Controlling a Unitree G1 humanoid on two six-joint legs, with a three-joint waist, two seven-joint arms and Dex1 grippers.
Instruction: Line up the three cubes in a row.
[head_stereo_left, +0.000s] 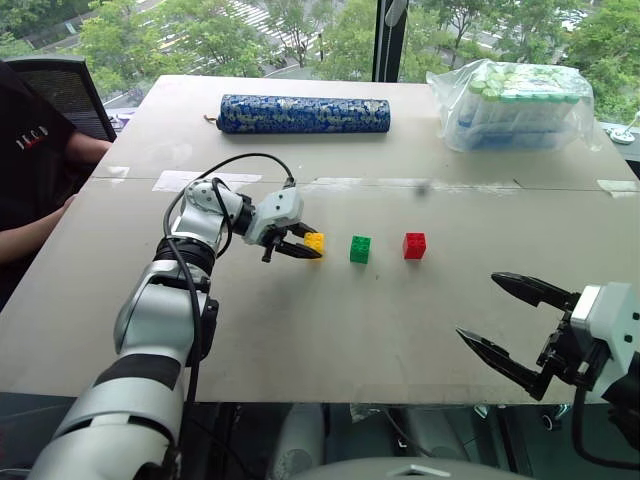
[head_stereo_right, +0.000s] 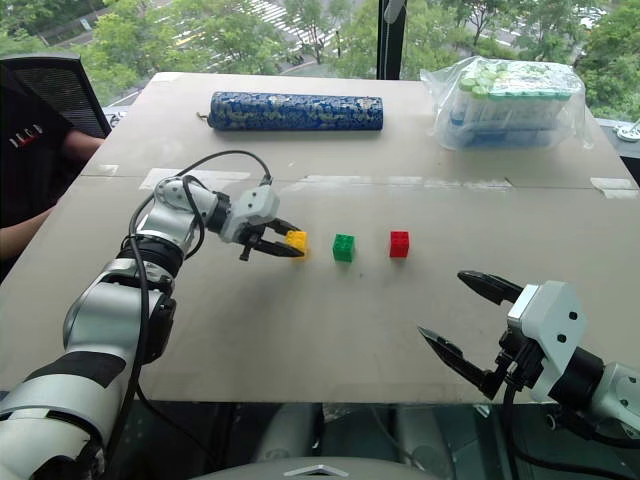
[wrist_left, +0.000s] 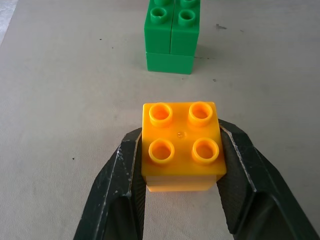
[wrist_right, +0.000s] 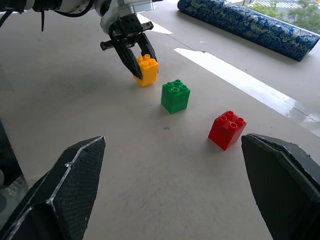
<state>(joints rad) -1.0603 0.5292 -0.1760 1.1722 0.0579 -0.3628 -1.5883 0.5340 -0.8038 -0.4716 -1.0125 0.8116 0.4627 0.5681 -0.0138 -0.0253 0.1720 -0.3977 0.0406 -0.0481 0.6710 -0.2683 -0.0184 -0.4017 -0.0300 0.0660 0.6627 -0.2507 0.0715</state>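
Three studded cubes stand in a line across the middle of the table (head_stereo_left: 330, 330): yellow (head_stereo_left: 315, 242), green (head_stereo_left: 360, 249) and red (head_stereo_left: 414, 246). My left gripper (head_stereo_left: 308, 245) reaches in from the left and is shut on the yellow cube. In the left wrist view its black fingers (wrist_left: 120, 190) press both sides of the yellow cube (wrist_left: 181, 145), and the green cube (wrist_left: 171, 35) is just beyond. The yellow cube is at table level. My right gripper (head_stereo_left: 478, 308) hovers open near the table's front right edge, well short of the red cube (wrist_right: 227, 130).
A long blue patterned roll (head_stereo_left: 305, 113) lies at the back of the table. A clear bag of tubes (head_stereo_left: 515, 105) sits at the back right. A person in a dark top (head_stereo_left: 30, 170) sits at the left edge, by a black chair (head_stereo_left: 60, 85).
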